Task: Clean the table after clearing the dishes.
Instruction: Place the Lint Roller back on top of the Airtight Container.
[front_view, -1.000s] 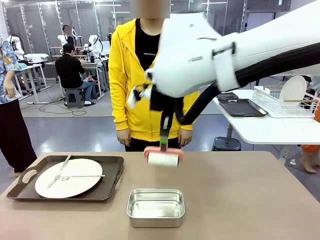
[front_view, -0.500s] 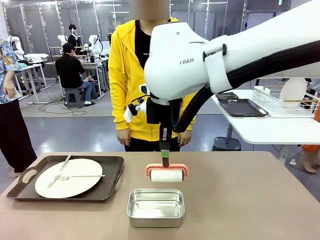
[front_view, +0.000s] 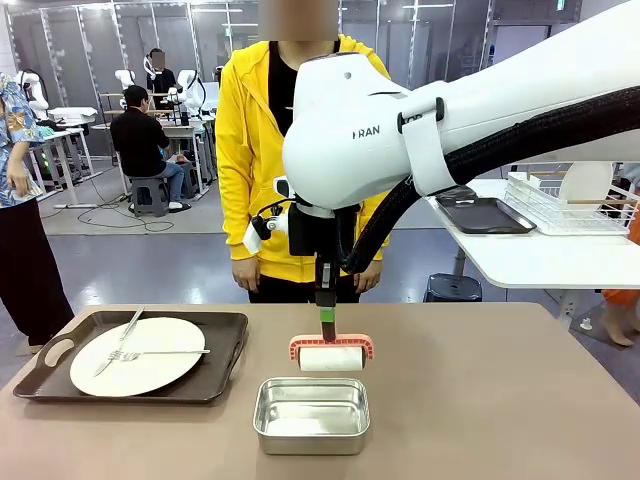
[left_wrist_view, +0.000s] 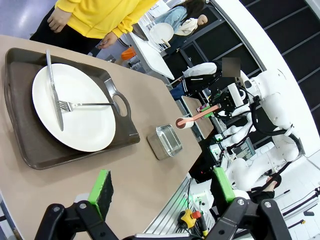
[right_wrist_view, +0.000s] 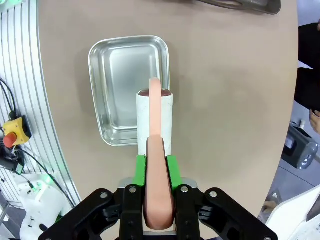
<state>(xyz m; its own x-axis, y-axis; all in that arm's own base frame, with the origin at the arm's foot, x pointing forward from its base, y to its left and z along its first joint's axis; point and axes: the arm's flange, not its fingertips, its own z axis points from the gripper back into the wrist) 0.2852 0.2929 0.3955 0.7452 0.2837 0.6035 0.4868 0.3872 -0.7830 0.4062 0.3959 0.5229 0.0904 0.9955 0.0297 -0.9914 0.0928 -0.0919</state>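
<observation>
My right gripper (front_view: 325, 303) is shut on the pink handle of a lint roller (front_view: 331, 355), and its white roll hangs level, low over the tan table (front_view: 480, 400) just behind a steel pan (front_view: 311, 415). In the right wrist view the green pads (right_wrist_view: 141, 170) clamp the handle and the roller (right_wrist_view: 155, 117) overlaps the pan (right_wrist_view: 120, 85) at one long edge. A white plate (front_view: 137, 355) with a fork and knife lies on a dark tray (front_view: 225, 325) at the left. My left gripper (left_wrist_view: 161, 187) stands open above the table's edge, near the tray (left_wrist_view: 20, 145) and plate (left_wrist_view: 72, 105).
A person in a yellow hoodie (front_view: 250, 150) stands at the far side, hands down. A white side table (front_view: 540, 260) at the right carries a wire rack (front_view: 570, 205) and a dark tray. Bare tabletop lies right of the pan.
The right arm has come down and a little toward me with the roller, which has turned level and now hangs just behind the pan. The left gripper stays open.
</observation>
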